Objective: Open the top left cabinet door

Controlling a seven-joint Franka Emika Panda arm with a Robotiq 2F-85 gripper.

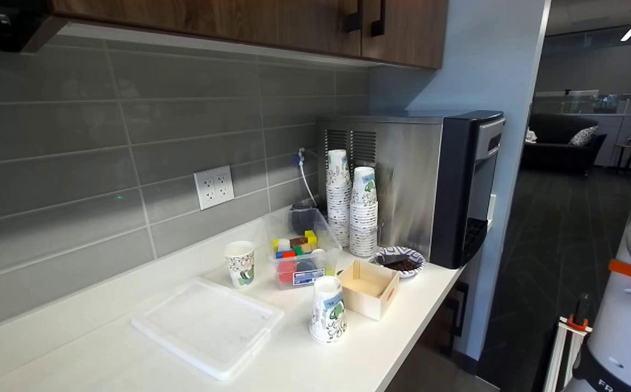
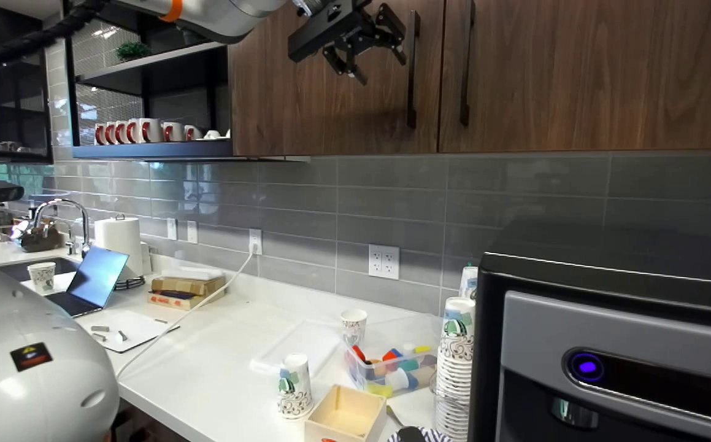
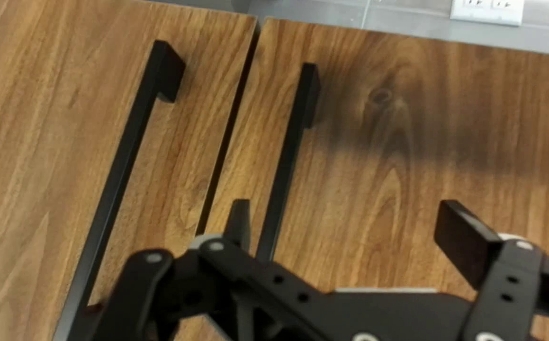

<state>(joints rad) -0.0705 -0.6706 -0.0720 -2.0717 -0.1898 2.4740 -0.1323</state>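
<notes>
The top left cabinet door (image 2: 330, 116) is brown wood and shut. It has a long black upright handle (image 2: 413, 67) near its right edge. My gripper (image 2: 381, 69) is open and empty in front of this door, just left of the handle. The wrist view looks upside down. There the left door (image 3: 388, 142) fills the right side. Its handle (image 3: 288, 161) shows between the fingertips of my open gripper (image 3: 346, 210), close to the left-hand finger and apparently deeper. In an exterior view only the door's lower part (image 1: 239, 22) and handle end (image 1: 354, 19) show; the gripper is out of view.
The right cabinet door (image 2: 594, 73) is shut, its handle (image 2: 467, 67) close beside. Open shelves with mugs (image 2: 140, 131) adjoin on the left. Below, the counter (image 2: 208, 368) holds cups (image 2: 294, 387), a wooden box (image 2: 346, 414) and a plastic bin (image 2: 386, 368). An ice machine (image 2: 613, 270) stands right.
</notes>
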